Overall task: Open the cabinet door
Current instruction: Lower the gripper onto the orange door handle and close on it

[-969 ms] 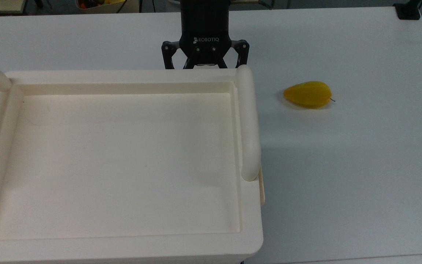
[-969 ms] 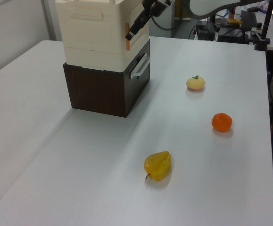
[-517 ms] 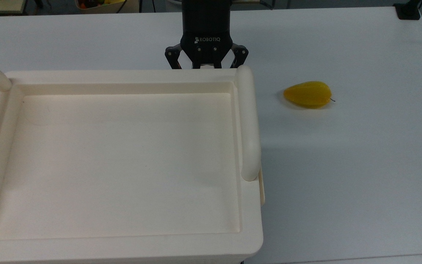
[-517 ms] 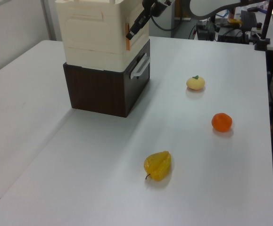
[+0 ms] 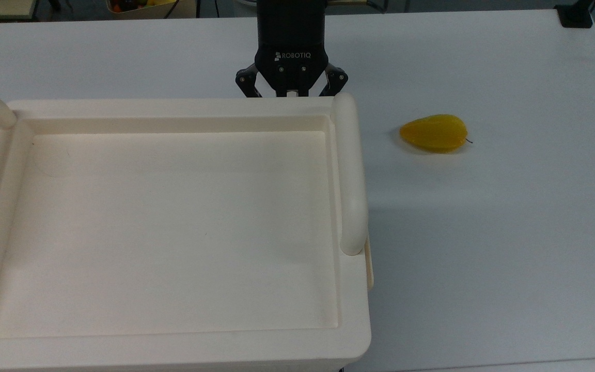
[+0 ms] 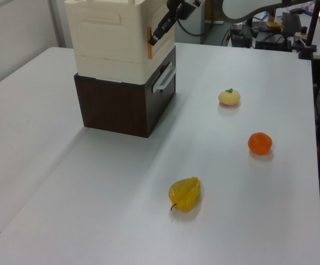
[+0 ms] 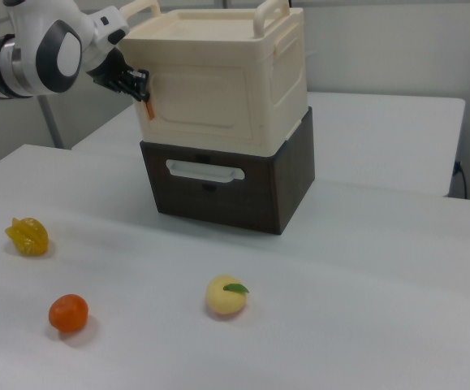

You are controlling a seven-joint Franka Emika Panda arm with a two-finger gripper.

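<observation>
We see the cabinet door (image 7: 198,97) as the recessed cream panel on the front face of the cabinet (image 7: 218,81), lying flush with that face, with a small orange tab (image 7: 148,108) at the edge on the right view's left. The cabinet sits on a dark brown base (image 7: 235,188) with a pale drawer handle (image 7: 204,170), all on the white table (image 7: 364,268). The gripper (image 7: 137,85) is at the door's tab edge, right against the cabinet's upper corner; in the top view the gripper sits just behind the cabinet's rim, its fingertips hidden, but its fingers are closing on the tab. On the table in front lie a yellow fruit (image 7: 27,236), an orange (image 7: 67,313) and a pale peach-like fruit (image 7: 226,296), all well apart from the cabinet.
</observation>
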